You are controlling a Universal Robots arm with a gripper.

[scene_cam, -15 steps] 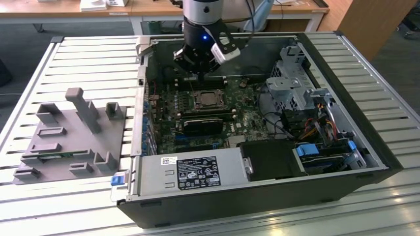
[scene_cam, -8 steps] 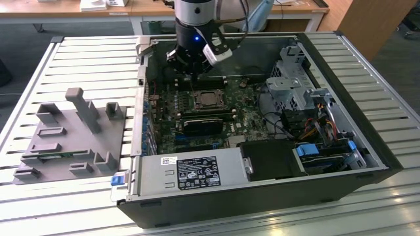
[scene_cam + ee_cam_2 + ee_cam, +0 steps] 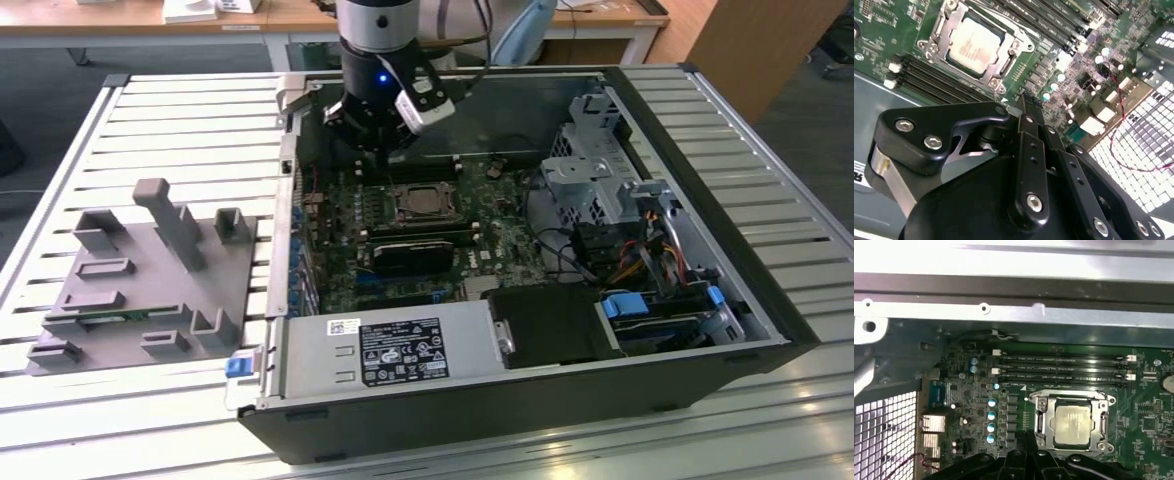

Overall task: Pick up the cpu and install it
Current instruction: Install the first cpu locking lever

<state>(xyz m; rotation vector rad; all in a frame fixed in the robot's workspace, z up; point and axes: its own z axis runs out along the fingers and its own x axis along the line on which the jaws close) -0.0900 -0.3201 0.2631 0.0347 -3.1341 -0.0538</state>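
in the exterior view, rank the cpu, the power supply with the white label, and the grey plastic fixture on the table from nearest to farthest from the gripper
1. The cpu, seated in the motherboard socket just below the gripper.
2. The power supply, at the case's near edge.
3. The grey fixture, outside the case toward the exterior view's left.

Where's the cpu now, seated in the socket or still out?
In. The cpu lies flat inside the socket frame in both wrist views; the gripper holds nothing.

Open computer case (image 3: 747,290) lying on slatted counter (image 3: 174,120); grey fixture block (image 3: 147,270) at 9 o'clock of case; power supply (image 3: 387,352) at 6 o'clock inside; drive cage (image 3: 594,150) at 2 o'clock.
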